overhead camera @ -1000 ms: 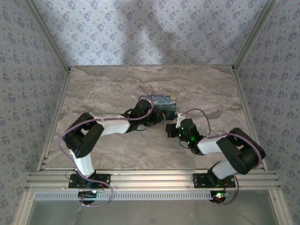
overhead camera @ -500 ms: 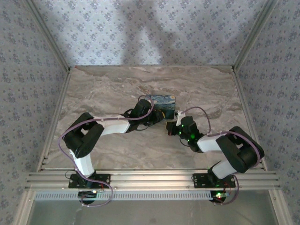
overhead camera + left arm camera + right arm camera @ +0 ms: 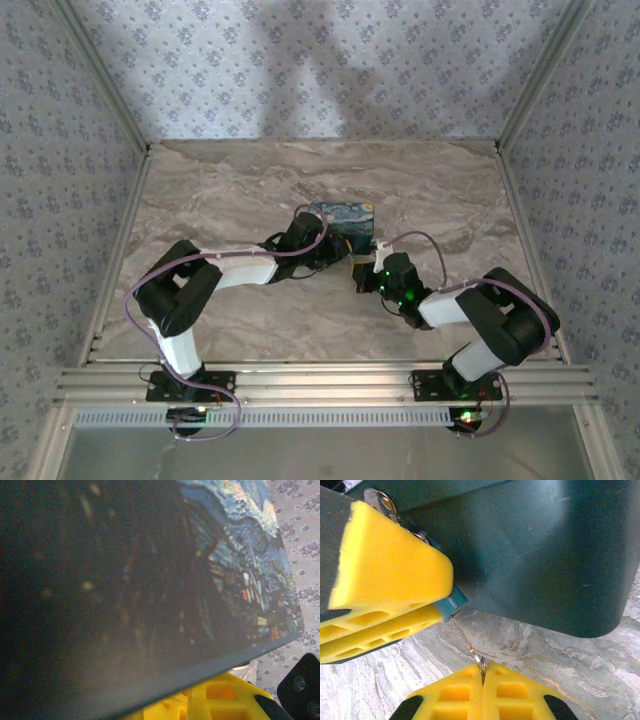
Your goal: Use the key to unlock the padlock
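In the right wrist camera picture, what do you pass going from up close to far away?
Right gripper, shut → tiny metal key pinched at its tips → big dark box → marble table.

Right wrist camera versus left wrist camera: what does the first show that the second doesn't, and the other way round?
Right wrist view, not the left: the right end effector pinching a thin metal piece, a fine wire running up to a blue bit, and the marble table. Left wrist view, not the right: the night-sky painting on the box, plus patterned wallpaper. Both: the dark box and the left arm's yellow finger beside it.
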Motion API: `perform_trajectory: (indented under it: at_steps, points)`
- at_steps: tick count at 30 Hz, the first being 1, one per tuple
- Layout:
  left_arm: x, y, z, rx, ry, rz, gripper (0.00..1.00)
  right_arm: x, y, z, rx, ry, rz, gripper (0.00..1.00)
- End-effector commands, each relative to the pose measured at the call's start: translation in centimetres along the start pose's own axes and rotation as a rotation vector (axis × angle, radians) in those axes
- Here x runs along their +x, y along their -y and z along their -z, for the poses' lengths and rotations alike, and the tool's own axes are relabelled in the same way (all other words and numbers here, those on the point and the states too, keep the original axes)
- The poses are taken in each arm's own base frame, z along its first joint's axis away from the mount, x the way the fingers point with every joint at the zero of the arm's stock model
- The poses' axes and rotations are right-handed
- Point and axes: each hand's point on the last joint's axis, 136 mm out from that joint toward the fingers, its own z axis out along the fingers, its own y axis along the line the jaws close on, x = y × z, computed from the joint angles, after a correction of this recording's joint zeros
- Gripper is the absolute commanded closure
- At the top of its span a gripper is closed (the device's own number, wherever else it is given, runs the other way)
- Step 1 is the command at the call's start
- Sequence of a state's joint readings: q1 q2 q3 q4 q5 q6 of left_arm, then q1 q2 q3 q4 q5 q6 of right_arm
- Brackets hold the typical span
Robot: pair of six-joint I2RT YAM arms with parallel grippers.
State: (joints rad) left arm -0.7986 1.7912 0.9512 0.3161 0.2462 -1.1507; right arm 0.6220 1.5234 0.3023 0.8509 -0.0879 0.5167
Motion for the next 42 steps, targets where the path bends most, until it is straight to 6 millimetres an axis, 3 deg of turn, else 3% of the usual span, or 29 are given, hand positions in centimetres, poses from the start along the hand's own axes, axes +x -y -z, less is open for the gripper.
perform_trajectory:
  at_steps: [1,9,27,42]
  points:
    - [1.6,1.1,0.7,0.027,-0.060,0.031,0.86,-3.6,-2.2,0.7,-0.082,0.157,-0.005,1.00]
    - [1.4,0.6,0.9,0.018,-0.054,0.042,0.86,-1.7,-0.8,2.1,-0.015,0.117,-0.011,1.00]
    - [1.2,1.2,1.4,0.028,-0.045,0.038,0.86,1.5,1.1,2.6,0.070,0.042,-0.014,1.00]
    - [1.8,1.5,1.3,0.053,-0.061,0.069,0.86,0.1,-1.1,1.2,0.009,0.074,-0.028,1.00]
